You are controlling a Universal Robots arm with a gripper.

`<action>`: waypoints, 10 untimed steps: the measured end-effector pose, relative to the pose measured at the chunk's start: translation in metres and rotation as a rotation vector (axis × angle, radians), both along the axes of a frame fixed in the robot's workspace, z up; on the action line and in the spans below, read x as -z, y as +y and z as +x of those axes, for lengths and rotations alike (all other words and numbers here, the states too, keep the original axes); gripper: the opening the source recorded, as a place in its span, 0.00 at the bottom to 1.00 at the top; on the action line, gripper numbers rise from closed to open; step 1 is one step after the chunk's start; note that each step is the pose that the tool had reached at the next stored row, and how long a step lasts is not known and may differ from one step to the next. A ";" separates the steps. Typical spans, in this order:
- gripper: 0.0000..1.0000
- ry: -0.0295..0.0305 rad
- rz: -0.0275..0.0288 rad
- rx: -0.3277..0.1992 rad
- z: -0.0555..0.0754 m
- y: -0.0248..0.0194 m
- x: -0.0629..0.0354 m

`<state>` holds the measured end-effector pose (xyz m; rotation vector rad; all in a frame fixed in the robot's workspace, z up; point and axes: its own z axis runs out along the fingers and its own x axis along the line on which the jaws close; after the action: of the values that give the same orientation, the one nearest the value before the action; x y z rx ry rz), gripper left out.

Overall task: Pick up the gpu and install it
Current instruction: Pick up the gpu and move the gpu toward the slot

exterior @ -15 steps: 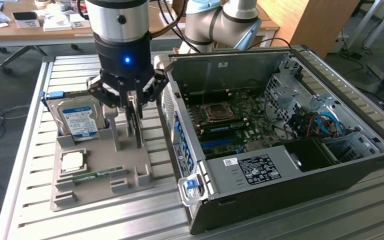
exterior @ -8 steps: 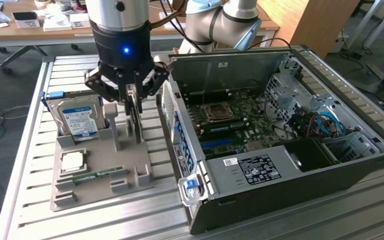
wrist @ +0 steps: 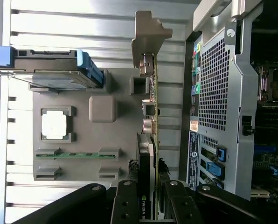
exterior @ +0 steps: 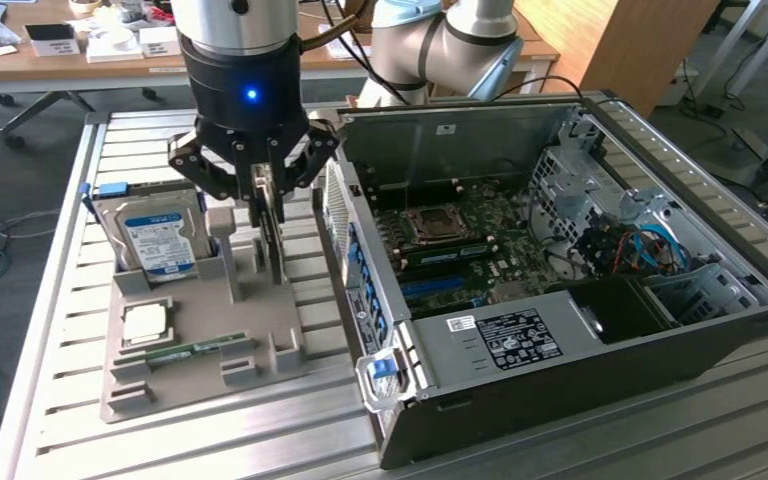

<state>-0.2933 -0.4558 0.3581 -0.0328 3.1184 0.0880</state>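
Wrist view first: the gripper point(wrist: 147, 198) has its two dark fingers point(wrist: 125, 200) pressed against the flat faces of the gpu point(wrist: 146, 156), clamped on it. The card is seen edge-on, its black fan shroud on one side and its silvery end bracket point(wrist: 148, 32) at the far end from the fingers.

From the exterior view, the gripper point(exterior: 264, 190) hangs below the arm point(exterior: 244, 40) and holds the gpu point(exterior: 272, 245) upright over the grey parts tray point(exterior: 184, 385), on the tray's side nearest the computer case point(exterior: 398, 420). (Whether the card's lower edge touches the tray, I cannot tell.)

On the tray, towards the exterior view's left of the card, a silver hard drive point(exterior: 160, 235) with a blue-and-white label stands in its slot. Nearer the camera, a square processor chip point(exterior: 144, 322) lies flat in its pocket, and a narrow green memory stick point(exterior: 197, 350) lies just beyond it towards the tray's near end.

The tray rests on a slatted metal table point(exterior: 77, 430). The case lies just beside it on the exterior view's right, side panel off, with the motherboard point(exterior: 478, 250) exposed inside. Desks point(exterior: 37, 65) with small boxes stand in the background.
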 end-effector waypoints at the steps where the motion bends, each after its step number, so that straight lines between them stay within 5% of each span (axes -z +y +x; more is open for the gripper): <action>1: 0.27 0.0000 0.0000 0.000 0.000 0.0000 0.0000; 10: 0.27 0.0000 0.0010 0.000 0.000 0.0000 -0.0233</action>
<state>-0.2933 -0.4558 0.3814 -0.0327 3.1183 0.0895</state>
